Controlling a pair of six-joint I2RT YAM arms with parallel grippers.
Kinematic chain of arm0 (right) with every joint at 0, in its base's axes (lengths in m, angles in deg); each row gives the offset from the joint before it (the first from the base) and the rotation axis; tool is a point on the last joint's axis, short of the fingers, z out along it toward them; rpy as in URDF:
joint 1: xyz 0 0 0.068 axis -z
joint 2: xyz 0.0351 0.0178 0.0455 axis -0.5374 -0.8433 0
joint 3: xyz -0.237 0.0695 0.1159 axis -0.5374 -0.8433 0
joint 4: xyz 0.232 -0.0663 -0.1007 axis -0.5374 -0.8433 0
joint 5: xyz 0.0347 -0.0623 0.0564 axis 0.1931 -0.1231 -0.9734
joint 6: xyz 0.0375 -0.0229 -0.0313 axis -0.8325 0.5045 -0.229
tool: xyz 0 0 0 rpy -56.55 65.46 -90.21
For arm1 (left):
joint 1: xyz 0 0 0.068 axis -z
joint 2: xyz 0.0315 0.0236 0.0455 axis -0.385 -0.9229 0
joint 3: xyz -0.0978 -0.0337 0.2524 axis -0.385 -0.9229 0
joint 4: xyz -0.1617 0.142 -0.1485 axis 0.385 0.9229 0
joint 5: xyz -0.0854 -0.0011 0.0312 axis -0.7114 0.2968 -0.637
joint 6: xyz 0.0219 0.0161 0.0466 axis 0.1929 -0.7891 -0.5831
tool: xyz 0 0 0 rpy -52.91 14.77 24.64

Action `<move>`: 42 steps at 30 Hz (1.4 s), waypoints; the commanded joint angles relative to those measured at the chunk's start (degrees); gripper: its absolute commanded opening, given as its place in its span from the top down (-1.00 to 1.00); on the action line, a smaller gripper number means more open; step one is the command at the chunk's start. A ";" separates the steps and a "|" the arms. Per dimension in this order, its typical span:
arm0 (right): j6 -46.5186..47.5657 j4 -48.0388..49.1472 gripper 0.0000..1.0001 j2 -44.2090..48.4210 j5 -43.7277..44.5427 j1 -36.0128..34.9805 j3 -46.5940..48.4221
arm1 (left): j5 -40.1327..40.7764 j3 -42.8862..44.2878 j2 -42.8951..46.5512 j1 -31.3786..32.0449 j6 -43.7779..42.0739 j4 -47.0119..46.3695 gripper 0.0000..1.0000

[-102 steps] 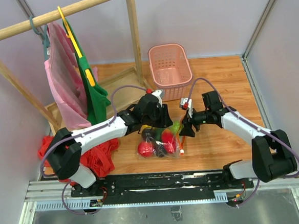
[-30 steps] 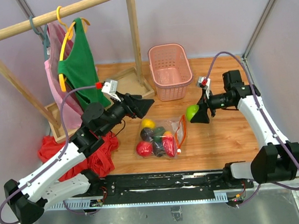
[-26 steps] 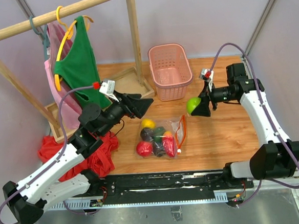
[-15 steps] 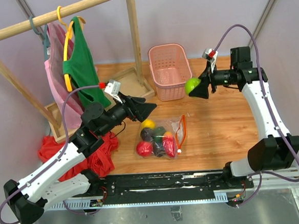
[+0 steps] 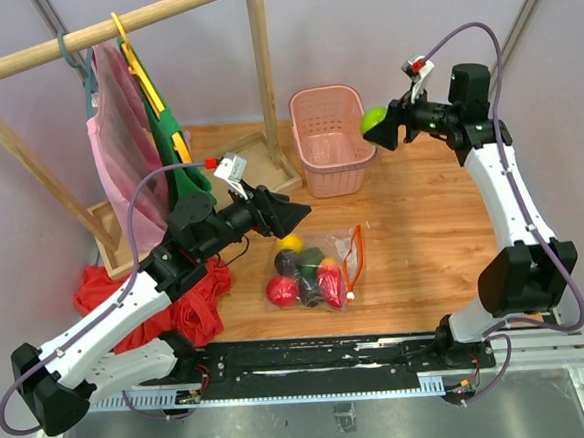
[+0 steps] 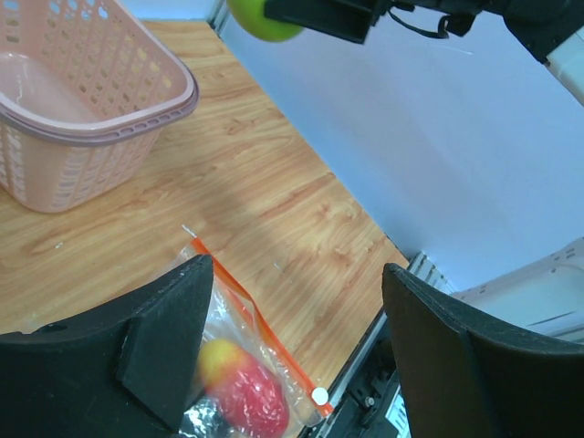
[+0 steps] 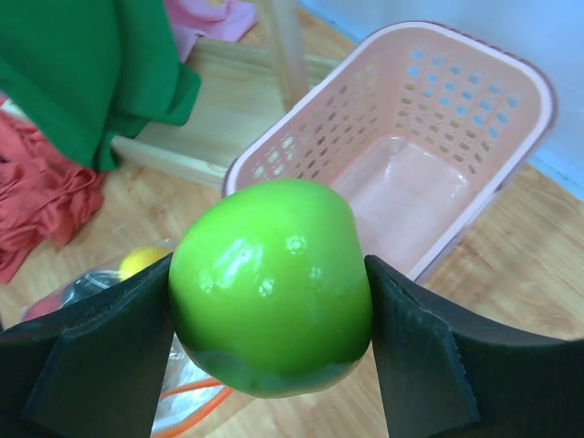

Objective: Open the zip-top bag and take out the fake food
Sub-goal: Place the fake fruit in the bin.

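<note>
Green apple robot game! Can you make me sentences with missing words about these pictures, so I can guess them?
The right pincer holds a ____ apple.
The plastic basket is coloured ____.
The left pincer stands ____, gripping nothing.
The other fake food lies ____ the zip-top bag.
Missing words: green, pink, open, inside.

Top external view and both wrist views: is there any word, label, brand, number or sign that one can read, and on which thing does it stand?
No text can be read in any view.
The zip-top bag, the pink basket and the green fake fruit show no print.
If the base rail bears any marking, it is too small to read.
</note>
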 commanded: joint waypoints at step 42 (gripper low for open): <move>14.84 6.24 -0.97 15.93 -3.23 -6.71 -17.13 | 16.34 8.28 -11.07 7.38 -0.67 16.04 -0.49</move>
